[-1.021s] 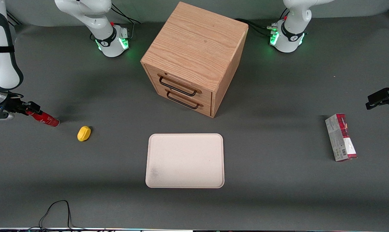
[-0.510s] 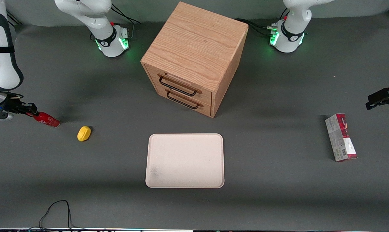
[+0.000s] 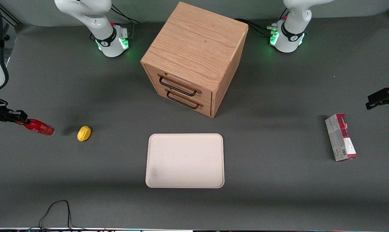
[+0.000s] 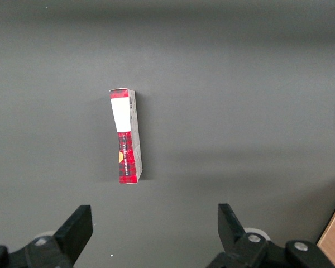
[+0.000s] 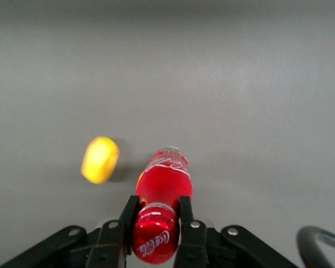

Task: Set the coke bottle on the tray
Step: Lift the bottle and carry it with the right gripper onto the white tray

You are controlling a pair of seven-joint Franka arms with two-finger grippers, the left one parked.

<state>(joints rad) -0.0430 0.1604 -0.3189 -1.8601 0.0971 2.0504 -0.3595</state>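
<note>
The coke bottle (image 3: 38, 127) is a slim red bottle with a red cap and white lettering. My right gripper (image 3: 20, 120) is shut on its cap end and holds it tilted above the table at the working arm's end. In the right wrist view the fingers (image 5: 129, 215) clamp the cap of the coke bottle (image 5: 162, 177) on both sides. The tray (image 3: 185, 160) is a pale beige rectangle with rounded corners, lying flat in front of the wooden cabinet, well away from the bottle toward the table's middle. Nothing lies on it.
A yellow lemon-like lump (image 3: 84, 133) lies on the table between the bottle and the tray; it also shows in the right wrist view (image 5: 100, 159). A wooden two-drawer cabinet (image 3: 194, 58) stands mid-table. A red-and-grey carton (image 3: 340, 137) lies toward the parked arm's end.
My gripper has moved with the bottle farther toward the working arm's end and slightly nearer the front camera. The lemon, tray and carton have not moved.
</note>
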